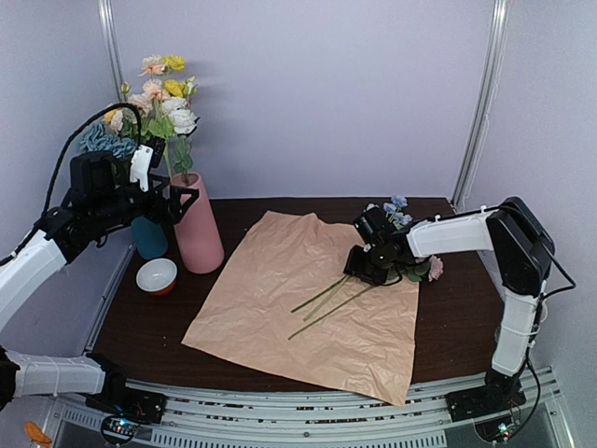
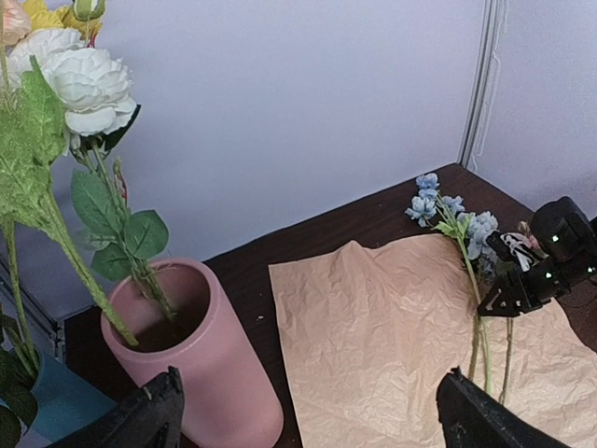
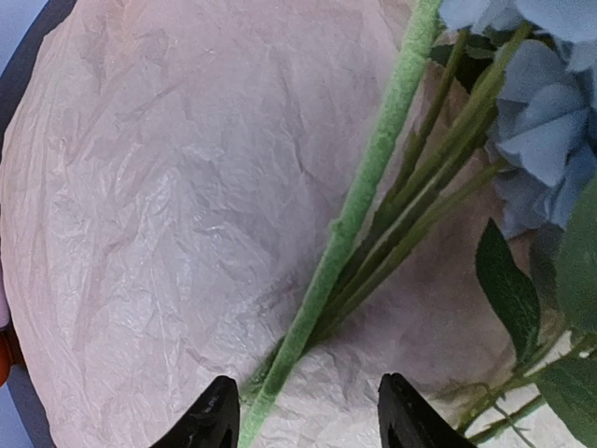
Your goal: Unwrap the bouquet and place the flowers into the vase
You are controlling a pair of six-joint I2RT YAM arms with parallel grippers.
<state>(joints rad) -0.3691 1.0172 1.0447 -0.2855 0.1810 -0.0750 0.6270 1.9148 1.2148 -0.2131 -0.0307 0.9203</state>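
Observation:
The bouquet lies unwrapped, its peach paper (image 1: 308,313) spread flat on the table. The remaining flowers (image 1: 399,213) rest on the paper's right part, their green stems (image 1: 326,297) pointing toward the near left. My right gripper (image 1: 360,265) hovers low over those stems (image 3: 364,205). Its jaws (image 3: 308,420) stand apart, with the thick stem close to the left finger. The pink vase (image 1: 198,233) stands at the left and holds white, peach and yellow blooms (image 2: 84,84). My left gripper (image 2: 312,415) is open just above and beside the vase (image 2: 201,373).
A teal vase (image 1: 149,238) with a blue hydrangea stands left of the pink one. A small red-and-white bowl (image 1: 157,276) sits in front of it. Walls close off the back and the right side.

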